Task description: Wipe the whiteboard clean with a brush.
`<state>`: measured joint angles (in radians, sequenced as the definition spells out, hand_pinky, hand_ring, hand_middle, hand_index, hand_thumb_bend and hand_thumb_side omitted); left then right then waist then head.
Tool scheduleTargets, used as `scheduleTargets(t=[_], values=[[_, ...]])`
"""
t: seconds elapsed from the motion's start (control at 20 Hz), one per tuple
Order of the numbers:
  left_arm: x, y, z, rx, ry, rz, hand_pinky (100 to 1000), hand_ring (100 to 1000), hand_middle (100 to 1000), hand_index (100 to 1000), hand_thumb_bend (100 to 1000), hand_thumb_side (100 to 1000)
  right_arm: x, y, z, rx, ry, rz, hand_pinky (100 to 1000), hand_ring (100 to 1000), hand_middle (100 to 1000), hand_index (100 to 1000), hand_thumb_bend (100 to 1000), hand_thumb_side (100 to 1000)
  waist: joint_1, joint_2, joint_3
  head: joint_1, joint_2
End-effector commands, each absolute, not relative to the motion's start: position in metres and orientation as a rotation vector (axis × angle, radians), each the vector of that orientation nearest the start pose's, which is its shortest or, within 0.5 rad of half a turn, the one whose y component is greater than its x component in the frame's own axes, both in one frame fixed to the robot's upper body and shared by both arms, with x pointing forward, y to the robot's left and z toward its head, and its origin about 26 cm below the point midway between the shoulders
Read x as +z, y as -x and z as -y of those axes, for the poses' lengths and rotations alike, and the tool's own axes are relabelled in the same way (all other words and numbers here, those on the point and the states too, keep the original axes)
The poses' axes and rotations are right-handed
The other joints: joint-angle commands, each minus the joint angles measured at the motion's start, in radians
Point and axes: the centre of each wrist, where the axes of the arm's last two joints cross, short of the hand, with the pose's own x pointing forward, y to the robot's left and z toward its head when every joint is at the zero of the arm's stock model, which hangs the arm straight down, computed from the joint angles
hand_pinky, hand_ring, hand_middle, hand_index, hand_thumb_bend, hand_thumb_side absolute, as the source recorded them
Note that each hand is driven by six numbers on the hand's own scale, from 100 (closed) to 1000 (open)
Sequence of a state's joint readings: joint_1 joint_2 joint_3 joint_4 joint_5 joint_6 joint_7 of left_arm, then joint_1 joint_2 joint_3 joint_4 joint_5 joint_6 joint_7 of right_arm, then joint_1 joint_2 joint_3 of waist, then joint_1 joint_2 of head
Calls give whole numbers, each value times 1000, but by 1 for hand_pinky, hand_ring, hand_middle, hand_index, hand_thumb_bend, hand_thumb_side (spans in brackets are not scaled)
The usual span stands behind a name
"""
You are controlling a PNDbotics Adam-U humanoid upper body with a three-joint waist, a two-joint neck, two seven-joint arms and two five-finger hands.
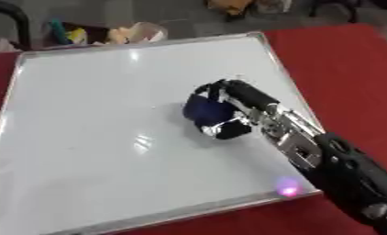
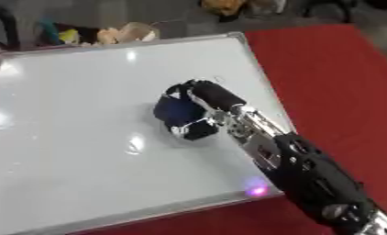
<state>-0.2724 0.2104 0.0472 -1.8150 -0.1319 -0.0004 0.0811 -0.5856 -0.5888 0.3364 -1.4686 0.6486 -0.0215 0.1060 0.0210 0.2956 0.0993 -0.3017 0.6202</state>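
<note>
A large whiteboard (image 1: 92,137) with a silver frame lies flat on the red table and its surface looks blank. My right hand (image 1: 243,102) comes in from the lower right and rests right of the board's middle. Its fingers are curled round a dark blue brush (image 1: 201,107), which sits pressed against the board. Part of the brush is hidden under the fingers. My left hand shows in no view.
Red tablecloth (image 1: 341,69) stretches to the right of the board. Beyond the far edge lie a pale crumpled bag (image 1: 140,33) and some yellow and teal items (image 1: 68,33). A purple light spot (image 1: 288,189) glows by the board's near right corner.
</note>
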Motion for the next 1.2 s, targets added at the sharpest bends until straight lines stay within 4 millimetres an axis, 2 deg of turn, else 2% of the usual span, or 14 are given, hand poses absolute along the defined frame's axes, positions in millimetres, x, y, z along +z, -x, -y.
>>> scheduleTargets(t=[0.05,0.4,0.75,1.2], values=[[149,-322,-269,-207,-338,2103,422,584,517,645,303,918,186,-388,283,1273,972,1738,442,635,509,869,254,395,-4,-22,2,-16,-21],[151,-323,-269,-215,-340,2110,423,583,516,646,305,916,199,-388,313,1122,1082,1707,449,651,516,862,279,423,-14,-22,19,-50,-43],[157,-323,-269,-229,-343,2131,425,583,516,645,308,911,202,-386,345,989,1160,1647,450,655,518,861,277,432,-30,-21,68,-87,-66],[164,-323,-270,-236,-345,2158,427,583,516,646,311,906,195,-379,387,820,1234,1557,447,662,518,859,278,440,-29,-9,115,-81,-87]])
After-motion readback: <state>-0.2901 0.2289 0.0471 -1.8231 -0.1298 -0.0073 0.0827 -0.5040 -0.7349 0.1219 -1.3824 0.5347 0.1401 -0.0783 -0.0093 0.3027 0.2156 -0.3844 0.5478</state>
